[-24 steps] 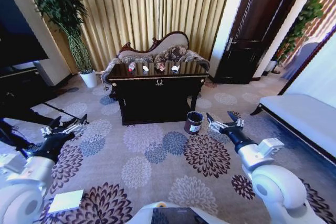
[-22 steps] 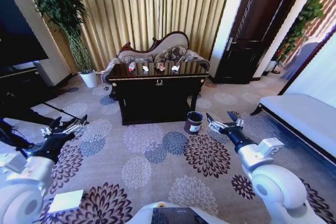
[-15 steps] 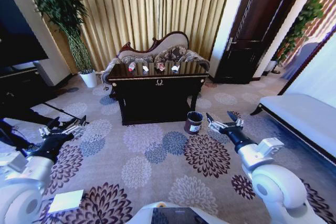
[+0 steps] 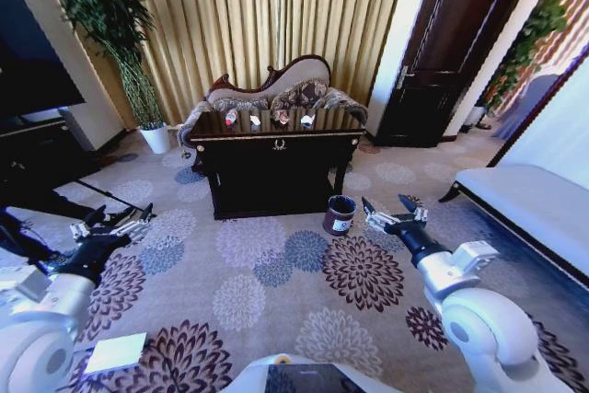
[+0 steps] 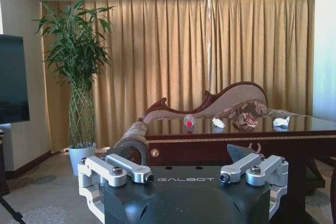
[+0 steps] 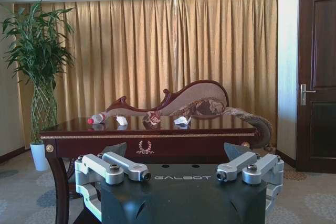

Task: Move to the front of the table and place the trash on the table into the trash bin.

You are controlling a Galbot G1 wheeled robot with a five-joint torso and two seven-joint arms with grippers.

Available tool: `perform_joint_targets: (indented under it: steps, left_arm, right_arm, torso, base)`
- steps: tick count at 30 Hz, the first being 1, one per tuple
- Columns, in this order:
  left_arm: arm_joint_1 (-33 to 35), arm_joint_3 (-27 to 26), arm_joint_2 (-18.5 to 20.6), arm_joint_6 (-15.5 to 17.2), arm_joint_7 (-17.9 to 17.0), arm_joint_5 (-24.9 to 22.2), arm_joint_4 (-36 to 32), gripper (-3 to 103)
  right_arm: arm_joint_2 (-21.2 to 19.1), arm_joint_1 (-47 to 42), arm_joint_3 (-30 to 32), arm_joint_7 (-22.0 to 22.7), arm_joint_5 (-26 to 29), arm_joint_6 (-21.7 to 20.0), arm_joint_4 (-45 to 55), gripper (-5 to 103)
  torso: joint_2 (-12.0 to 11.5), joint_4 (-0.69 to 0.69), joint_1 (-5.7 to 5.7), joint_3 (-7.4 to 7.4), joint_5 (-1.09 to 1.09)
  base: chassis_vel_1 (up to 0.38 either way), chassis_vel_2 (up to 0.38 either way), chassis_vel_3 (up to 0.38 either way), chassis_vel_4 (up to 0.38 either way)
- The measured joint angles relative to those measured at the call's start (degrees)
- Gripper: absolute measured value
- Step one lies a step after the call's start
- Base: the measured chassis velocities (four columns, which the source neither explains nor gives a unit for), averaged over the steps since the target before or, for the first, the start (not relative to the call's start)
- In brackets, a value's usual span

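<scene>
The dark glossy table [image 4: 276, 172] stands some way ahead on the carpet, in front of the curtains. On its top lie the trash items: a clear bottle with a red cap [image 4: 230, 118], a white paper piece [image 4: 255, 121], a red-and-white wrapper [image 4: 282, 118] and another white paper [image 4: 307, 121]. The wrist views show the bottle [image 5: 189, 121] [image 6: 97, 118] and the wrapper [image 5: 252, 120] [image 6: 152, 119] too. The brown trash bin [image 4: 340, 214] sits on the floor by the table's right front leg. My left gripper [image 4: 118, 221] [image 5: 182, 174] and right gripper [image 4: 394, 211] [image 6: 181, 174] hover open and empty, well short of the table.
A chaise sofa [image 4: 276, 89] stands behind the table. A bamboo plant in a white pot [image 4: 155, 138] is at the left, beside a dark TV stand [image 4: 37, 158]. A white bench [image 4: 534, 204] lines the right. Patterned carpet [image 4: 276, 273] lies open ahead.
My left gripper has not shifted. The table, the trash, the bin and the right arm hold still.
</scene>
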Motion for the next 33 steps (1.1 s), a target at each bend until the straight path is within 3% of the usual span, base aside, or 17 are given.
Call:
perform_joint_targets:
  steps: [14,33]
  left_arm:
    - [0.2,-0.1,-0.2,-1.3,0.3,-0.1,0.0,100]
    - [0.2,-0.2,-0.1,-1.6,0.5,-0.4,0.0,100]
  right_arm:
    - [0.2,0.0,0.3,-1.1,0.0,-0.2,0.0,100]
    - [0.2,-0.1,0.4,-1.2,0.0,-0.1,0.0,100]
  torso:
    - [0.0,0.00,0.00,0.00,0.00]
    - [0.0,0.00,0.00,0.00,0.00]
  base:
    - [0.000,0.000,0.000,0.000]
    - [-0.101,0.096,0.096,-0.093]
